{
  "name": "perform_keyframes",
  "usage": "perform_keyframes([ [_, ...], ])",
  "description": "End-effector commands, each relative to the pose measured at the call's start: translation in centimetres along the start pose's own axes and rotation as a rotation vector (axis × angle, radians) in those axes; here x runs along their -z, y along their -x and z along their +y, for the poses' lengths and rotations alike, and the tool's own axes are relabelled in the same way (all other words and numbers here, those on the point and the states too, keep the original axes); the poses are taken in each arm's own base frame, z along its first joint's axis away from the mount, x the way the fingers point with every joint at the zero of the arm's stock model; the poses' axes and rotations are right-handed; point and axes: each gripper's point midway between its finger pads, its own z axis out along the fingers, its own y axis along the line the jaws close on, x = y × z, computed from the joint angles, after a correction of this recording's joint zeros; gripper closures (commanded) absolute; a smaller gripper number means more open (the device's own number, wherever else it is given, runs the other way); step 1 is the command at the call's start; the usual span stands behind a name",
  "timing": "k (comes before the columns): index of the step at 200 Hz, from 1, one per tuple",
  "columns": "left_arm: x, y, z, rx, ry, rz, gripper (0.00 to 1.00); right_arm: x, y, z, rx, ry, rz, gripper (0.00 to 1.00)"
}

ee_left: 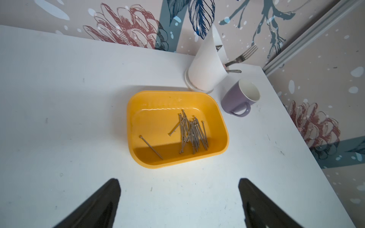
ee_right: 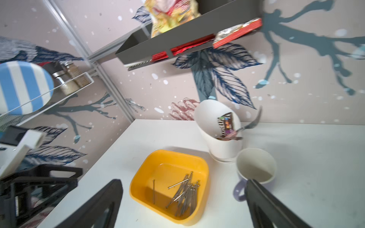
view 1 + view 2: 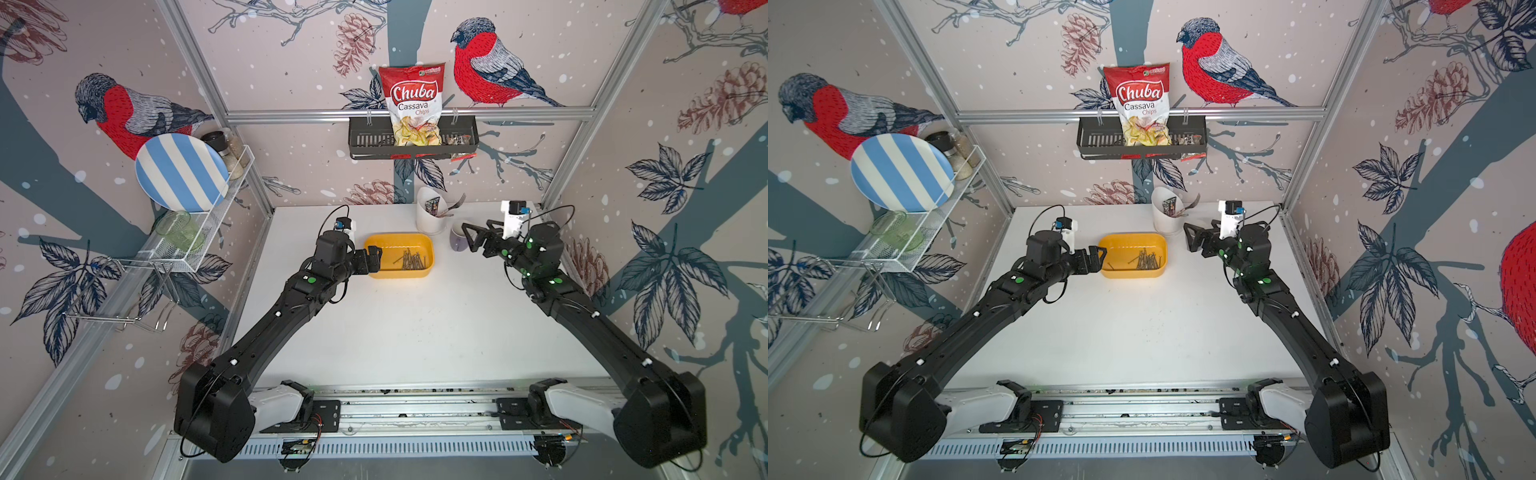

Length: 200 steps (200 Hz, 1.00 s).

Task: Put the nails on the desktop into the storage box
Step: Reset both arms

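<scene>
Nails, the thin dark-grey metal kind with small flat heads, were found lying inside the shallow yellow-orange plastic storage box, so that's where every visible one was parked. Most were bunched in a loose, roughly parallel heap toward the end of the box closer to the mug. One single nail was left lying at a slant on the box floor, apart from the heap and nearer the other end. The box itself was sat flat on the matte white desktop, toward the back wall.

The left gripper was held just beside the box's short end, above the desktop. Its fingers were spread wide apart with nothing gripped, and only bare table was seen in the gap. The right gripper was held up off the table near the lilac ceramic mug, fingers also spread wide with nothing caught between them.

The mug was stood upright just beside a corner of the box. A white plastic cutlery holder was placed right behind the box, close to the mug, with a metal fork poking out of it. Whether holder and box were touching couldn't be told.
</scene>
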Motion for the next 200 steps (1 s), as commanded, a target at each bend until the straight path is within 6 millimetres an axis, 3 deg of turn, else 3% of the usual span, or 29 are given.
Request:
perform_keyframes([
  [1, 0.8, 2.4, 2.1, -0.007, 0.118, -0.099, 0.06, 1.7, 0.5, -4.3, -0.057, -0.120, -0.061, 0.00],
  [33, 2.0, 1.9, 3.9, -0.048, 0.174, -0.152, 0.08, 5.1, -1.9, -13.3, -0.114, -0.418, -0.083, 0.00],
  [80, 5.7, -1.0, 7.6, -0.037, 0.270, -0.314, 0.15, 8.3, -7.9, -19.4, -0.046, -0.653, -0.097, 0.00],
  [118, 8.9, -4.6, 12.1, 0.029, 0.394, -0.449, 0.20, 8.8, -10.6, -21.2, -0.020, -0.696, -0.108, 0.00],
  [148, 10.8, -6.2, 14.0, 0.062, 0.446, -0.509, 0.24, 8.8, -11.9, -21.6, -0.012, -0.693, -0.125, 0.00],
  [171, 11.5, -6.6, 15.0, 0.055, 0.484, -0.537, 0.24, 8.5, -12.0, -21.7, -0.008, -0.685, -0.137, 0.00],
  [200, 11.0, -7.4, 16.2, 0.026, 0.528, -0.520, 0.24, 8.0, -12.1, -21.5, 0.030, -0.660, -0.146, 0.00],
])
